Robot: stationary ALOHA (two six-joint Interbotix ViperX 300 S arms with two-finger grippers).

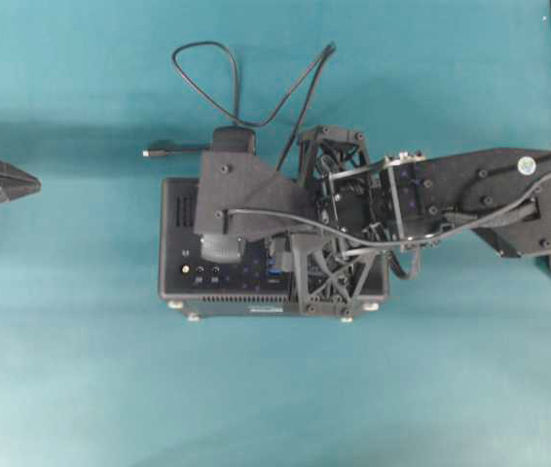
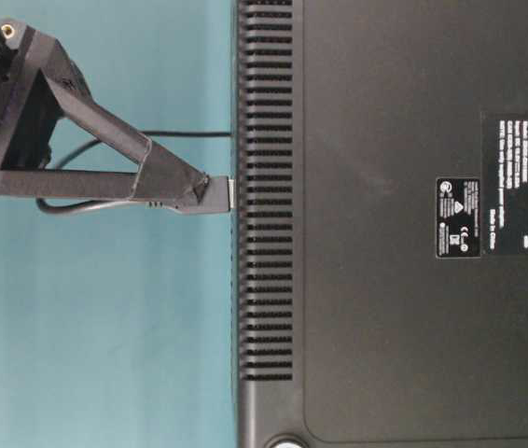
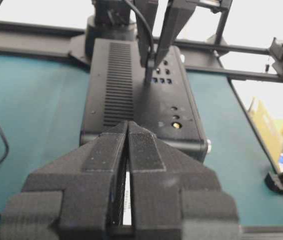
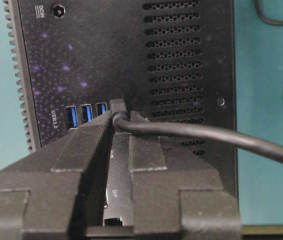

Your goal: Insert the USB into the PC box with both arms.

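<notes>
While I hold the USB plug (image 4: 117,111) pinched in my right gripper (image 4: 115,131), its tip at the PC box (image 4: 131,60) beside three blue ports (image 4: 86,114), cable (image 4: 206,134) trailing right, my left gripper (image 3: 128,150) closed, empty, near the box end on the teal worktop (image 1: 81,370).

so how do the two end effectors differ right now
The right end effector is shut on the USB plug and points down at the PC box's port face; the left end effector is shut on nothing. In the overhead view the right one sits over the box, while the left one sits back at the left edge. Both are black and closed.
</notes>
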